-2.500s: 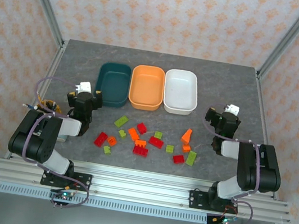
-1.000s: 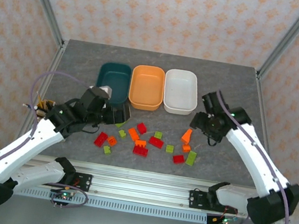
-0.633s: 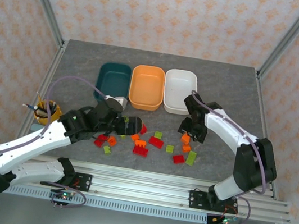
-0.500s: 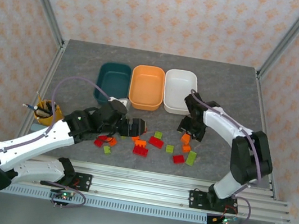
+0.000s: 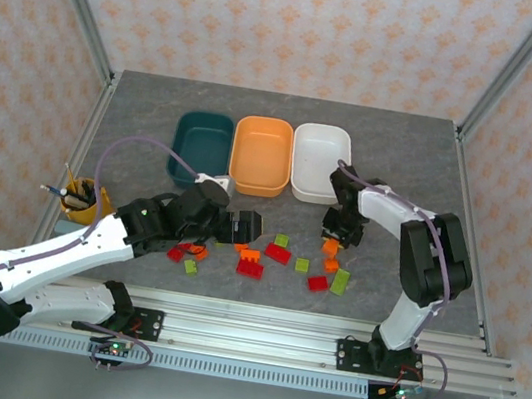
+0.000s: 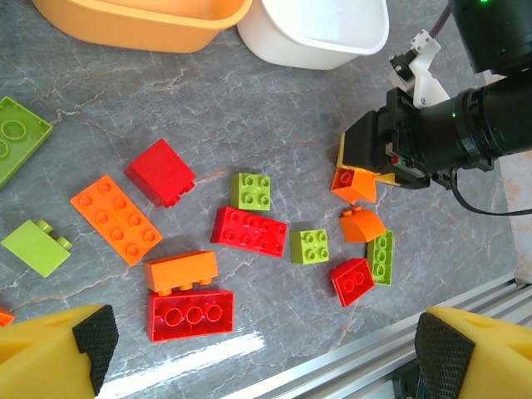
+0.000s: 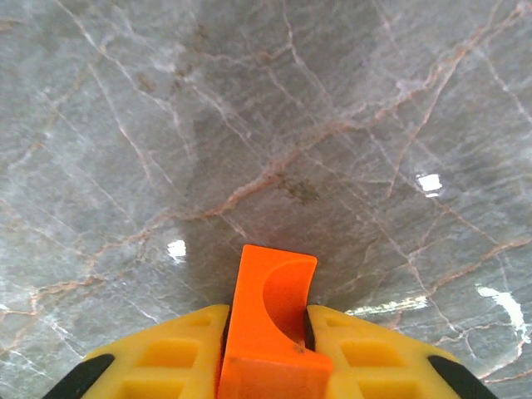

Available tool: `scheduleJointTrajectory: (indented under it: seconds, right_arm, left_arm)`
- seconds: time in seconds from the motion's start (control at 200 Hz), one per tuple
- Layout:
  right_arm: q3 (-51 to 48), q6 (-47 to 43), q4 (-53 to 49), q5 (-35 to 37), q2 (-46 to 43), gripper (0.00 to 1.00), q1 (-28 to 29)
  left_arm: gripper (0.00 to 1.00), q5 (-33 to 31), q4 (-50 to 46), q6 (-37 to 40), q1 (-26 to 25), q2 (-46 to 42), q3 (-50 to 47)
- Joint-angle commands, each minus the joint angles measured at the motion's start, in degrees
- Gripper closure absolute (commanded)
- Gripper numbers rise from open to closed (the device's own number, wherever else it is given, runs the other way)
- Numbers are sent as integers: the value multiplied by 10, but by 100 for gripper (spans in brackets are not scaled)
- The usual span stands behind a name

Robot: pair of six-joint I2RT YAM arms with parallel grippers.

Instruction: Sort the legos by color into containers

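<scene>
Red, orange and lime legos (image 5: 278,254) lie scattered on the grey table in front of the teal (image 5: 202,144), orange (image 5: 261,153) and white (image 5: 321,158) containers. My right gripper (image 7: 266,320) is shut on an upright orange lego (image 7: 268,299) at table level, right of the pile (image 5: 339,233). From the left wrist view that gripper (image 6: 366,166) shows with the orange lego (image 6: 353,184) under it. My left gripper (image 6: 266,357) hangs open above the pile, over a red lego (image 6: 189,314) and an orange one (image 6: 180,271), holding nothing.
A yellow-orange pen cup (image 5: 79,200) stands at the left edge. The aluminium rail (image 5: 245,333) runs along the near table edge. The orange tub (image 6: 141,21) and white tub (image 6: 320,29) sit just beyond the pile.
My right arm swung in from the right and its gripper shut on the orange lego. The left arm reached right over the pile, staying open.
</scene>
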Motion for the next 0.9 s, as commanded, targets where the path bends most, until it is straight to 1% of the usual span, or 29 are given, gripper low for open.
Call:
scheduleJointTrajectory:
  seconds: [0.0,0.14,0.245,0.335,0.5,0.611,0.751,0.836,0.896]
  right_arm:
    - [35,1,-12,35,-40,76,10]
    - [99,5,-46,50,-87,76,22]
    - [175,-4,-60,57,-71,76,23]
    - [254,-21,-67,58,-19,76,21]
    - [386,-40,-75,57,109,77,4]
    - [469,-43,-86,49,196,77,-14]
    - [565,-48,-120,45,294,77,-25]
    - [610,-52,-141,43,337,72,-28]
    - [635,-51,-155,39,356,66,-29]
  left_arm:
    - [5,-32,-6,-3,-5,5,36]
    - [4,-73,-56,14,4,35,117]
    - [4,-59,-84,20,42,81,187]
    - [4,-25,-89,24,85,125,234]
    - [5,8,-97,37,137,206,315]
    - [5,24,-101,43,161,250,352]
    - [6,39,-103,38,177,289,375]
    - [7,41,-109,33,181,305,381]
    - [7,42,-111,30,181,308,379]
